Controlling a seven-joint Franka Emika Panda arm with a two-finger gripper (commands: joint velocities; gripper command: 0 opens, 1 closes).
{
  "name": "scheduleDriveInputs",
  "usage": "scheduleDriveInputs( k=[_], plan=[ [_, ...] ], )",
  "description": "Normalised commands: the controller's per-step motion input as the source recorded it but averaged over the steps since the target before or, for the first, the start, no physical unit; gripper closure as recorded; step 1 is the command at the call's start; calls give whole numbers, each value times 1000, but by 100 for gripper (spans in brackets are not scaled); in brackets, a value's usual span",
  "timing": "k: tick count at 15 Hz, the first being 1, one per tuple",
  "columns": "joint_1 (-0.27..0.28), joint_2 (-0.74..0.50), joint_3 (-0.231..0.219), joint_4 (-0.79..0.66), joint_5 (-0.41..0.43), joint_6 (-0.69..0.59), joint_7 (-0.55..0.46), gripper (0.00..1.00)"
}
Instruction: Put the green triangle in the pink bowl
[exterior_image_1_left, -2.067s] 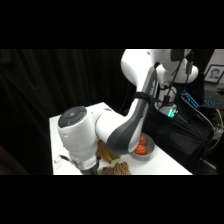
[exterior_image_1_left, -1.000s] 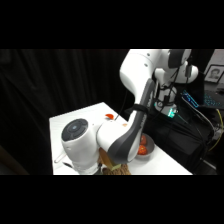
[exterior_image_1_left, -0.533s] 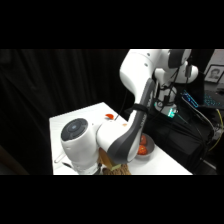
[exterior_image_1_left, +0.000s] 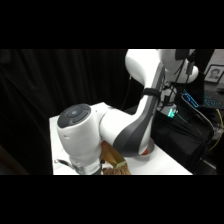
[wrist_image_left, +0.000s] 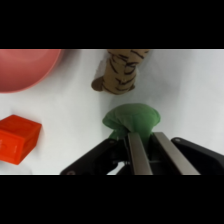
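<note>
Green triangle (wrist_image_left: 132, 120) hangs above the counter (wrist_image_left: 190, 95) right at the tips of the end effector (wrist_image_left: 146, 136) — the two fingers (wrist_image_left: 136, 152) stand narrow and close together against its near edge, and they grip it. Just beyond lies a striped toy (wrist_image_left: 121, 71); a red block (wrist_image_left: 18, 138) rests off to one side. Pink bowl (wrist_image_left: 27, 67) waits well apart at the corner — only carry and drop seem left.
</note>
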Motion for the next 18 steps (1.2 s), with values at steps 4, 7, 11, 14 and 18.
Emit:
scheduleDriveInputs(
  k=[4,7,11,14,18],
  plan=[
    [30,-579,-20,-524,-68,-119,52,96],
    [-27,-638,2,-629,-78,-69,19,96],
    [-103,-659,9,-684,-75,12,-19,96],
    [-189,-564,0,-624,-36,85,-91,96],
    [-219,-449,-20,-551,12,147,-156,96]
  ],
)
